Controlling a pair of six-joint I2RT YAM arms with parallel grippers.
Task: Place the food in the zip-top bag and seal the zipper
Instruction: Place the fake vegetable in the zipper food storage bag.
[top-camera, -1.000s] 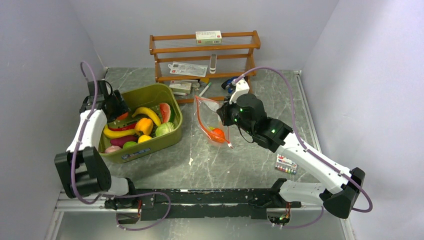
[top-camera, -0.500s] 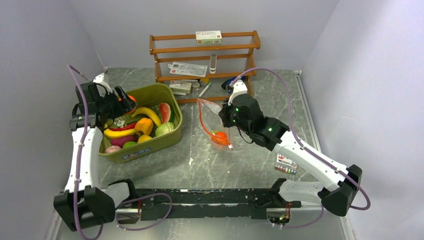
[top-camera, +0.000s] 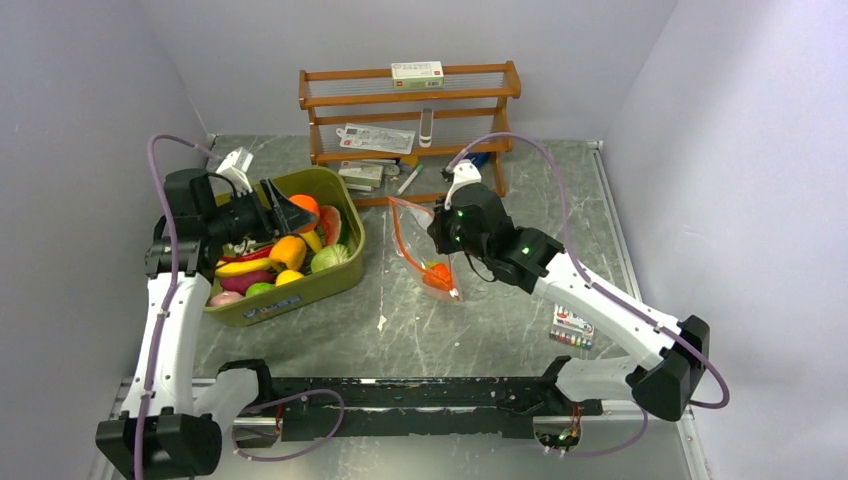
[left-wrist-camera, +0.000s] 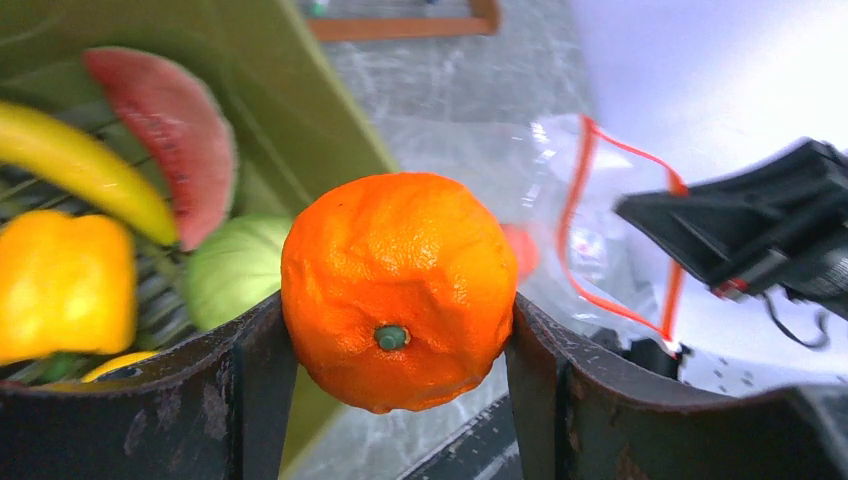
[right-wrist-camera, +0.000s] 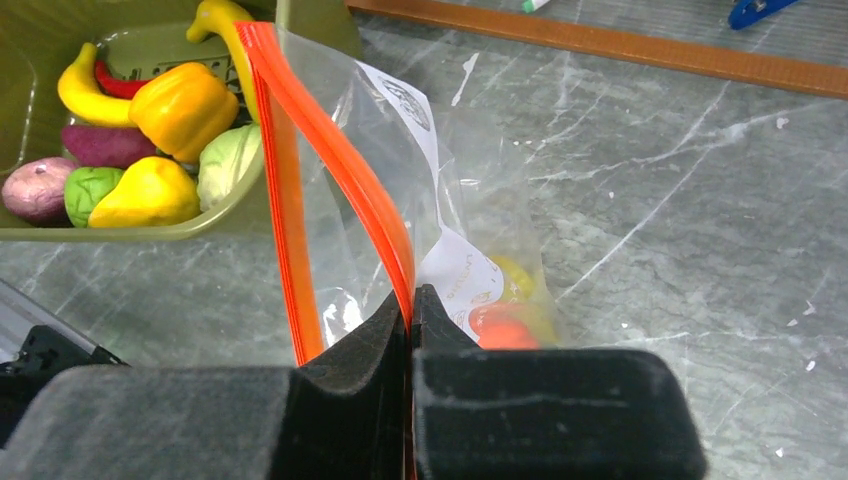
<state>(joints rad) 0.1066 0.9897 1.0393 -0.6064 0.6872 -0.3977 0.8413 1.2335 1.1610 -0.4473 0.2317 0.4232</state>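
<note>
Across the table (top-camera: 480, 330), the olive tub (top-camera: 300, 292) sits on my left side and holds most of the food. Right of the tub, and apart from it, the zip-top bag (top-camera: 418, 232) stands with its mouth up and one red-orange piece (top-camera: 437, 272) at its bottom. My left gripper (top-camera: 285, 212) hangs above the tub's right half, facing the bag, jaws spread to the width of the orange (left-wrist-camera: 398, 290) they clamp. My right gripper (right-wrist-camera: 410, 312) is pressed fully together on the bag's rim, pinching the zipper (right-wrist-camera: 340, 170).

Risk: the bag mouth looks narrow for this fruit. If so, the orange may snag the zipper, pull the rim out of my right pinch, or tip the bag.

Change: half a second ago my left gripper was at the tub's far-left rim. It has since moved rightward over the tub. My right gripper has shifted slightly left, bag included.
</note>
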